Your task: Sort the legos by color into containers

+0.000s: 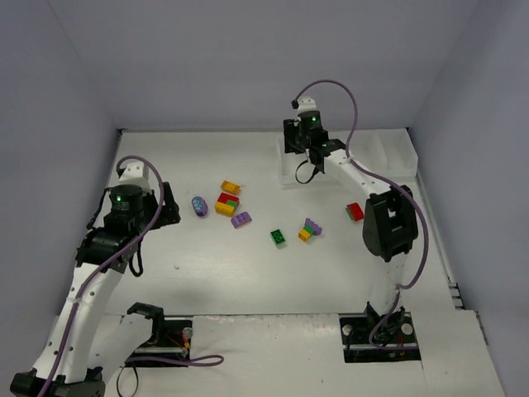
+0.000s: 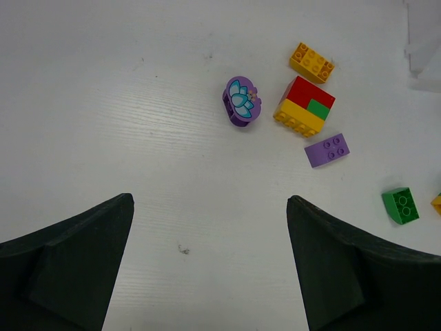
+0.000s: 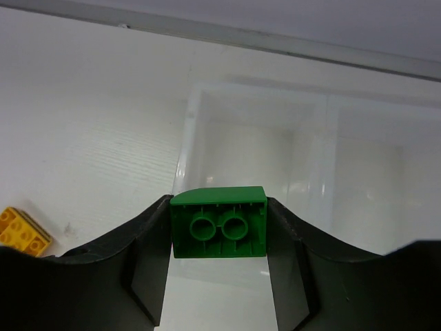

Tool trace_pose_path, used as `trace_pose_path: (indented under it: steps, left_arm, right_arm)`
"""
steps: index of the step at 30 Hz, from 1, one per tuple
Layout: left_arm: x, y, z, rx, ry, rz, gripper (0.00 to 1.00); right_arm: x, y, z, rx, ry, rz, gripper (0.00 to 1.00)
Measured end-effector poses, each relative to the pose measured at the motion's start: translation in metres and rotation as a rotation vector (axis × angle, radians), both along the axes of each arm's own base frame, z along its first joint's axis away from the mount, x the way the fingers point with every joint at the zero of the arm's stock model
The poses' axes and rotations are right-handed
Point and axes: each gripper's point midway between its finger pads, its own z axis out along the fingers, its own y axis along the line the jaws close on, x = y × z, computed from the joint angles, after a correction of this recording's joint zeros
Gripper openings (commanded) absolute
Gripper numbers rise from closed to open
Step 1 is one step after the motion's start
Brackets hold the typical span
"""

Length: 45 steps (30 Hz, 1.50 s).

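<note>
My right gripper [image 1: 312, 162] is shut on a green brick [image 3: 218, 222] and holds it above the left end compartment of the white tray [image 3: 190, 131], which stands at the back right [image 1: 400, 147]. My left gripper [image 2: 210, 201] is open and empty above bare table, left of the loose bricks. On the table lie an orange brick [image 2: 311, 62], a red-yellow-green clump [image 2: 304, 105], a purple flower piece [image 2: 241, 101], a purple brick [image 2: 327, 150] and a green brick [image 2: 400, 205]. A purple-green-orange clump [image 1: 310, 229] and a red brick [image 1: 355, 212] lie further right.
Grey walls close in the table on the left, back and right. The right arm's elbow [image 1: 387, 222] hangs just right of the red brick. The orange brick also shows at the left edge of the right wrist view [image 3: 21, 231].
</note>
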Motion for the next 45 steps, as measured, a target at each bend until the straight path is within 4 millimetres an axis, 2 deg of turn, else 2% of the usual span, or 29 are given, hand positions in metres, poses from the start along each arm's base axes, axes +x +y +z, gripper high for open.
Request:
trace_pose_path:
  steps: [4,6,7,8,9,10,11,13,16,19,23,25,28,30,33,36,41,45]
  left_arm:
    - [-0.005,0.001,0.0,0.001,0.006,0.001,0.86]
    - [-0.009,0.002,-0.001,0.002,0.01,0.001,0.86]
    - [-0.011,0.002,-0.001,0.003,0.013,0.001,0.86]
    - [-0.013,0.003,-0.001,0.003,0.014,0.001,0.86]
    - [-0.014,0.003,-0.001,0.003,0.013,0.001,0.86]
    - [-0.016,0.003,0.0,0.003,0.013,0.001,0.86]
    - [-0.017,0.004,0.0,0.003,0.011,0.001,0.86]
    - [-0.018,0.004,0.001,0.002,0.008,0.001,0.86]
    - [-0.019,0.004,0.002,0.001,0.005,0.001,0.86]
    - [-0.019,0.004,0.001,0.001,0.007,0.001,0.86]
    - [-0.019,0.004,0.001,0.002,0.009,0.001,0.86]
    - [-0.018,0.004,0.0,0.003,0.013,0.001,0.86]
    - [-0.016,0.003,-0.003,0.005,0.024,0.001,0.86]
    - [-0.013,0.003,-0.005,0.006,0.031,0.0,0.86]
    - [-0.009,0.001,-0.008,0.007,0.044,-0.002,0.86]
    - [-0.005,0.0,-0.011,0.006,0.056,-0.004,0.86]
    - [0.0,-0.005,-0.014,-0.013,0.065,-0.013,0.86]
    - [0.001,-0.008,-0.014,-0.024,0.066,-0.02,0.86]
  right_arm:
    - [0.015,0.006,-0.049,-0.029,0.073,-0.003,0.4]
    - [0.018,0.006,-0.074,-0.05,0.114,-0.009,0.48]
    - [0.017,0.005,-0.084,-0.06,0.134,-0.014,0.55]
    - [0.017,0.004,-0.091,-0.068,0.147,-0.018,0.66]
    - [0.018,0.003,-0.095,-0.076,0.154,-0.023,0.71]
    - [0.019,0.003,-0.095,-0.081,0.153,-0.028,0.76]
    - [0.02,0.002,-0.094,-0.085,0.15,-0.028,0.85]
    - [0.025,0.003,-0.085,-0.083,0.128,-0.029,0.91]
    - [0.03,0.004,-0.072,-0.078,0.095,-0.026,0.93]
    - [0.024,0.004,-0.064,-0.073,0.087,-0.02,0.93]
    - [-0.007,0.005,-0.049,-0.067,0.094,0.012,0.93]
    - [-0.032,0.01,-0.039,-0.066,0.094,0.041,0.94]
    - [-0.071,0.028,-0.021,-0.058,0.076,0.105,0.98]
    - [-0.103,0.039,-0.019,-0.053,0.076,0.152,0.99]
    - [-0.151,0.05,-0.033,-0.06,0.118,0.214,0.99]
    - [-0.183,0.051,-0.059,-0.073,0.184,0.238,0.98]
    - [-0.215,0.035,-0.105,-0.11,0.3,0.223,0.88]
    - [-0.227,0.034,-0.119,-0.122,0.333,0.223,0.82]
